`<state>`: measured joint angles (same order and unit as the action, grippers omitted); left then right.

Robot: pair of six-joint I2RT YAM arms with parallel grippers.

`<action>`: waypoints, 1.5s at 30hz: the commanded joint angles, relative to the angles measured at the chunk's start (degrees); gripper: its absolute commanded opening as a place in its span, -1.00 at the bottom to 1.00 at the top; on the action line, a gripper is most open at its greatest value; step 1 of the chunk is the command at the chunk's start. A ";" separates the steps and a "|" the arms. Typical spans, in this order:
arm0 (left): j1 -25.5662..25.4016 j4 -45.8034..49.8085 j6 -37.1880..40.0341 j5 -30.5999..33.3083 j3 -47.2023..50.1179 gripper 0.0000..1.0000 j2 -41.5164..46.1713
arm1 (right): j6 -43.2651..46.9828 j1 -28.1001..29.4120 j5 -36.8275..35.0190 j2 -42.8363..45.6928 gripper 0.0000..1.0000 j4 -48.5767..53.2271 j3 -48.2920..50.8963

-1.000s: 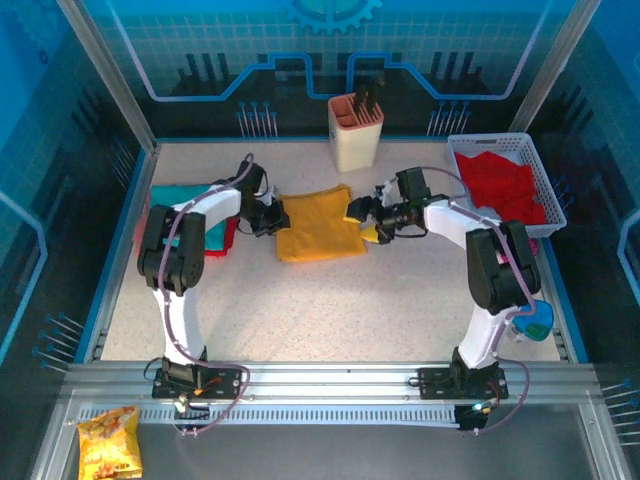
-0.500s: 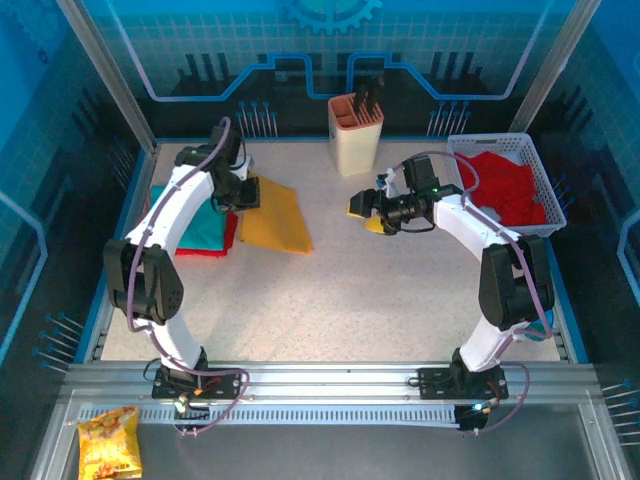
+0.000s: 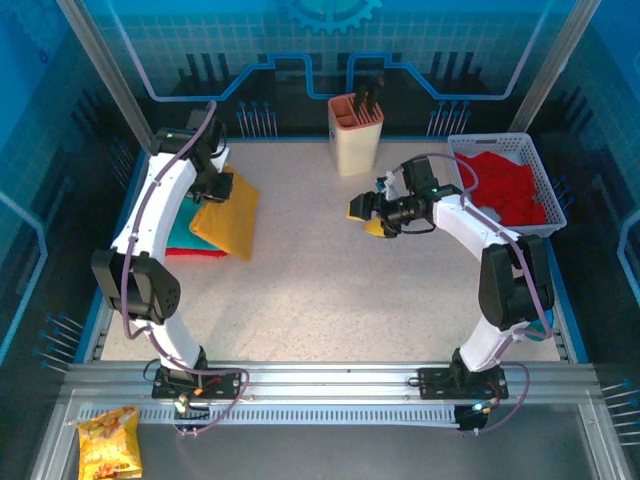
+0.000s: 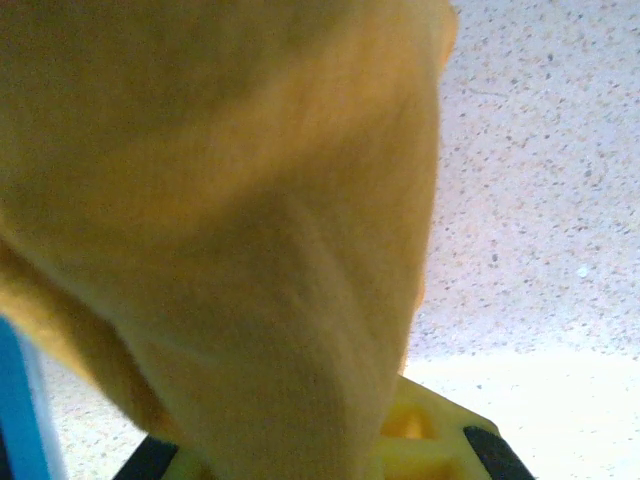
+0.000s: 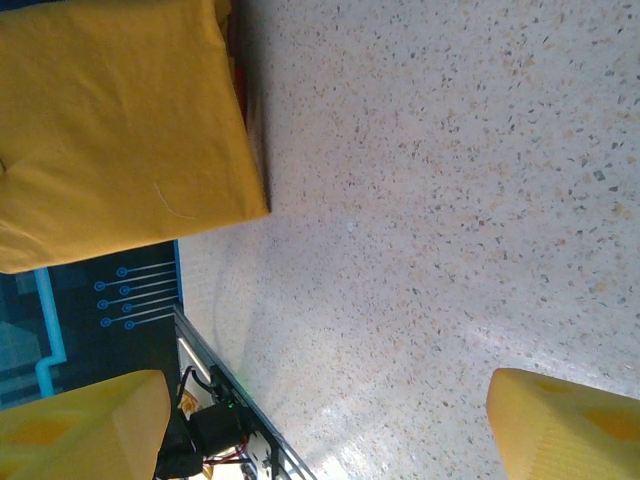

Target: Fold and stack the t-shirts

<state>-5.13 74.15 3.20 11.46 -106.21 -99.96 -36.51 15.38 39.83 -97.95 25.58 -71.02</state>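
While the left gripper (image 3: 217,187) keeps an edge of the folded mustard-yellow t-shirt (image 3: 230,212) clenched in its jaws, that shirt hangs over the side of the bench (image 3: 330,300) opposite the white basket (image 3: 490,139). It hangs partly over a teal t-shirt (image 3: 178,234), with a red t-shirt (image 3: 195,252) showing beneath. The step in hand looks like stacking: the fold is made and the shirt is being set on the pile. The right gripper (image 3: 366,215) hovers near the basket on its pile-facing side, jaws spread wide and empty.

Next, the left jaws should lower the shirt, let go and lift away without dragging the fold open. The yellow shirt overhangs the pile toward the basket, so it may need squaring. Red cloth (image 3: 500,185) heaped in the basket looks like the next work.
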 commanded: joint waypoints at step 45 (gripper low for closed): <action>16.90 -12.92 9.73 19.89 4.00 -1.00 -7.66 | 2.76 6.31 -1.30 -4.08 0.63 10.97 -7.31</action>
<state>11.16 64.05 12.19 28.64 -102.30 -106.45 -34.46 20.71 38.33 -101.21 34.76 -77.25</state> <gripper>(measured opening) 0.086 0.818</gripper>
